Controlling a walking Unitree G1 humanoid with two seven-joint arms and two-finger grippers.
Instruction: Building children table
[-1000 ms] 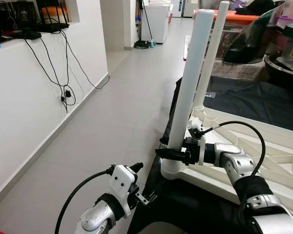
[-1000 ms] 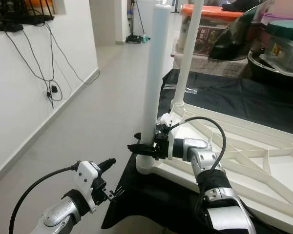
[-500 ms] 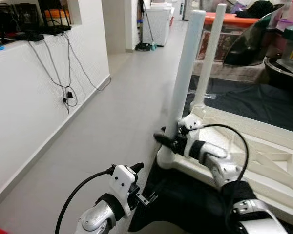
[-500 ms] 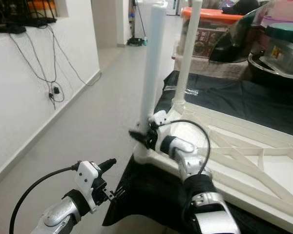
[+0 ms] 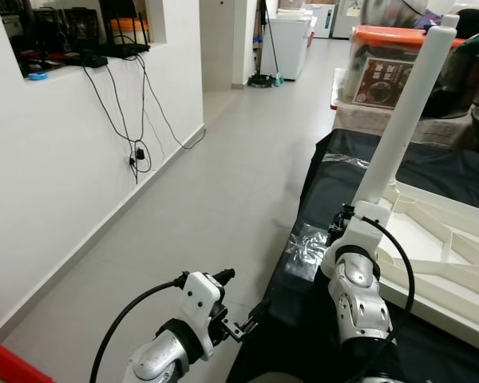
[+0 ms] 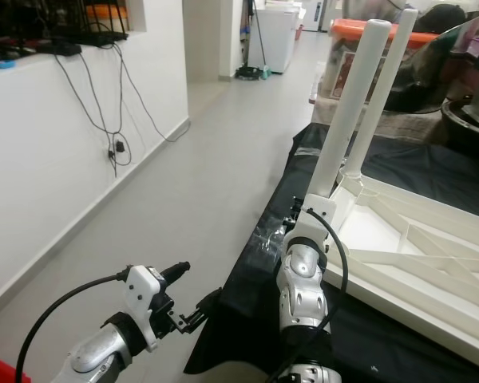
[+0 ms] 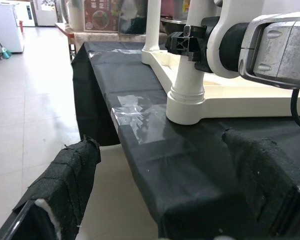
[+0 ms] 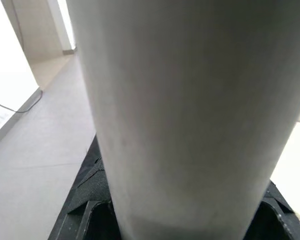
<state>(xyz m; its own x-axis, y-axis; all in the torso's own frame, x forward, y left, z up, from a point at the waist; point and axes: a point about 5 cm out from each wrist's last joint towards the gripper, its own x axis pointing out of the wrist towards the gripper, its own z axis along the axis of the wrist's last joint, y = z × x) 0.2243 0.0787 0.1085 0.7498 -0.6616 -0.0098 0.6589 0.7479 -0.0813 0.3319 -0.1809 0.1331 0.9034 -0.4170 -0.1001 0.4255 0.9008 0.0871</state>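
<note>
Right end effector [image 7: 182, 42] clamped on white table leg [image 6: 347, 112]; left end effector [image 7: 165, 200] apart; no legible labels.

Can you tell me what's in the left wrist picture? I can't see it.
The right gripper is up against a white table leg that stands in a round socket at the corner of the upside-down white table. The table lies on a black cloth with clear tape stuck on it. The left gripper's own black padded fingers frame the view, spread apart.

Bright, uneven indoor light; sharp frames
</note>
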